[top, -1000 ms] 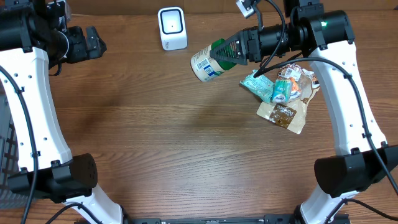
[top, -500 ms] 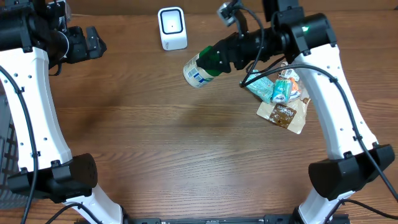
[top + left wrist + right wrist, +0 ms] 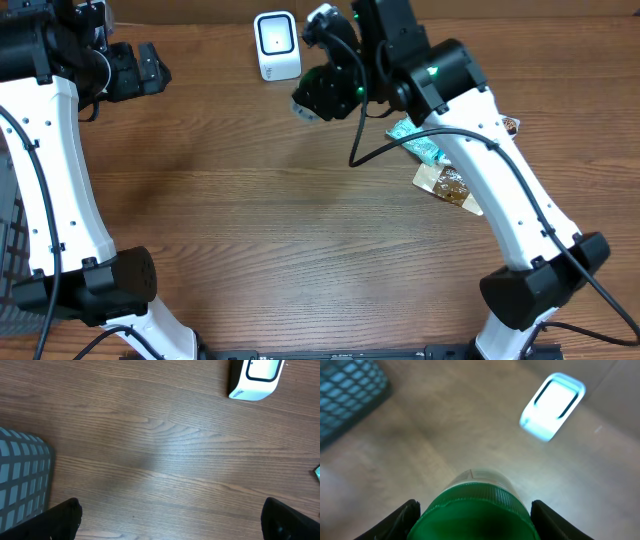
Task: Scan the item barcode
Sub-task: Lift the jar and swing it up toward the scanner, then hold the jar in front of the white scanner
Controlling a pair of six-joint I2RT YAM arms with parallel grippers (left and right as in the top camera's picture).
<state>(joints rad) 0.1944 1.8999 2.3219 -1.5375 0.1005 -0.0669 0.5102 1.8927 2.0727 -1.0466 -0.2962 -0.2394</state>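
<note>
Right gripper (image 3: 327,92), pinching green-capped bottle (image 3: 304,108), swung left; bottle now just beside scanner (image 3: 277,45), bench far edge. Left gripper (image 3: 150,68) spread, unmoved.

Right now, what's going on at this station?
The right gripper is clamped on a green-capped bottle and holds it in the air close to the white scanner at the table's far edge, with the bottle's white end towards the scanner. The left gripper is open and empty, off to the far left. A pile of snack packets lies on the table under the right arm.
</note>
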